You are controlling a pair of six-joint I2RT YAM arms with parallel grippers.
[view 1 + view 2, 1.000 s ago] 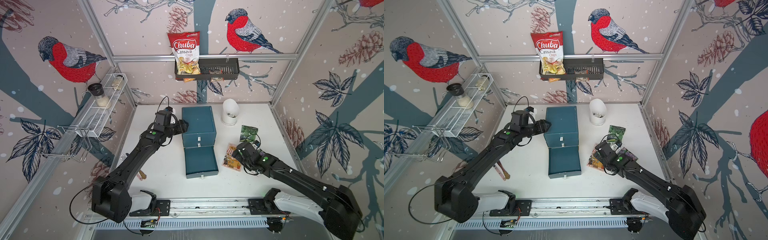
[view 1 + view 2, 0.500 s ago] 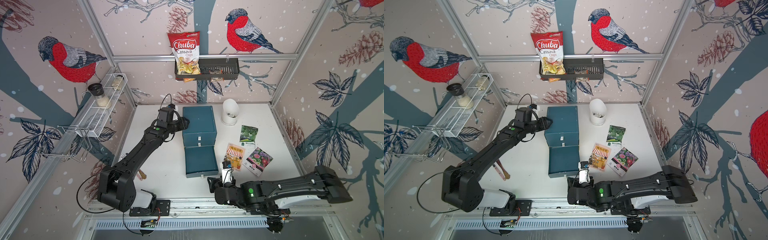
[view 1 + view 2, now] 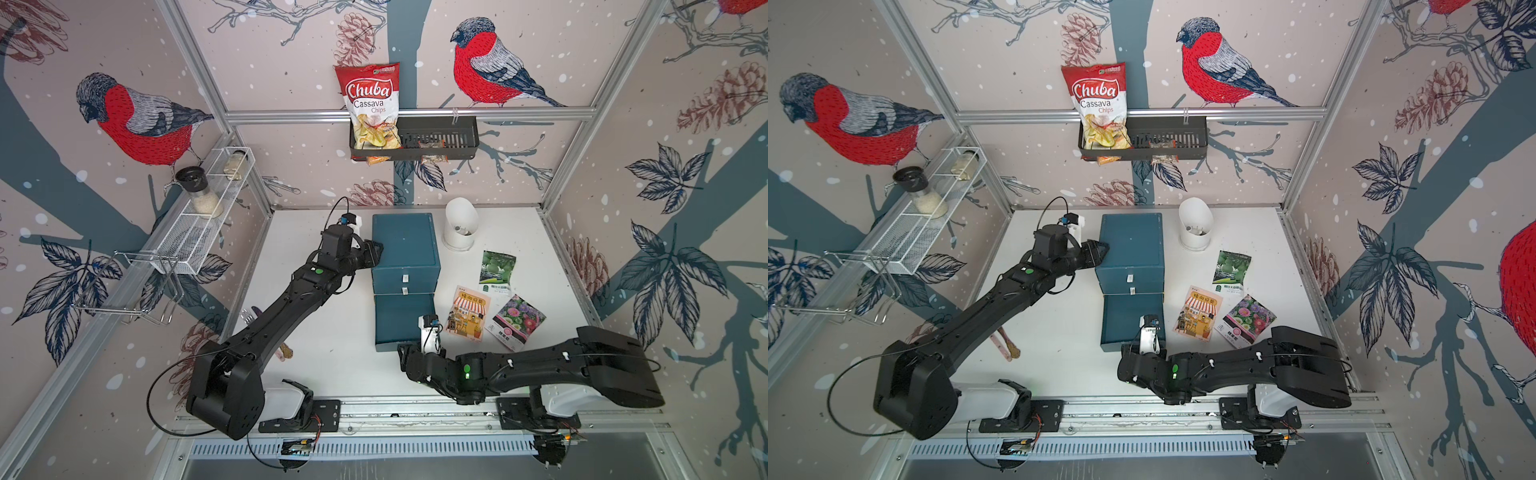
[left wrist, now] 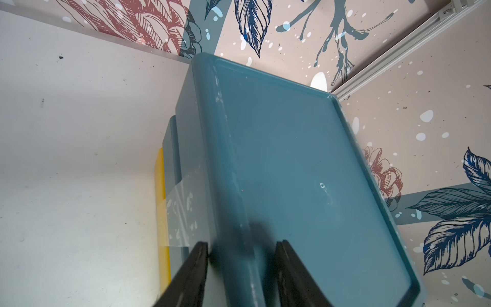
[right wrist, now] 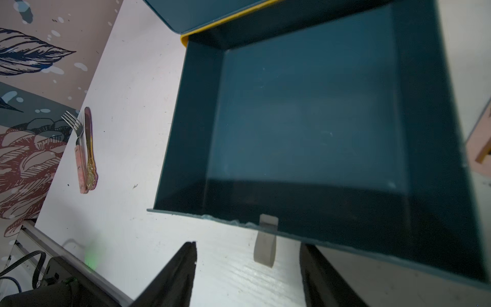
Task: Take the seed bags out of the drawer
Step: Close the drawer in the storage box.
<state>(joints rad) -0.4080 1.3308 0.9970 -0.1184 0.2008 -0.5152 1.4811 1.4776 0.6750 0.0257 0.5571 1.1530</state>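
All three seed bags lie on the table (image 3: 332,365), just right of the drawer (image 5: 305,127): the green-fruit packet (image 3: 497,268), the orange shop packet (image 3: 467,313) and the pink-flower packet (image 3: 515,322). The drawer stands open with a bare floor, so your removal looks done. Your left gripper (image 4: 241,243) pinches the cabinet (image 4: 305,172) at its top edge, jaws narrow. Your right gripper (image 5: 248,244) gapes wide and empty, straddling the white pull tab (image 5: 265,244) without touching it.

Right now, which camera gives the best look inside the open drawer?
The right wrist view: it looks straight into the open drawer, showing its bare floor and walls. Both top views show the drawer smaller, from above. The left wrist view shows only the top of the cabinet.
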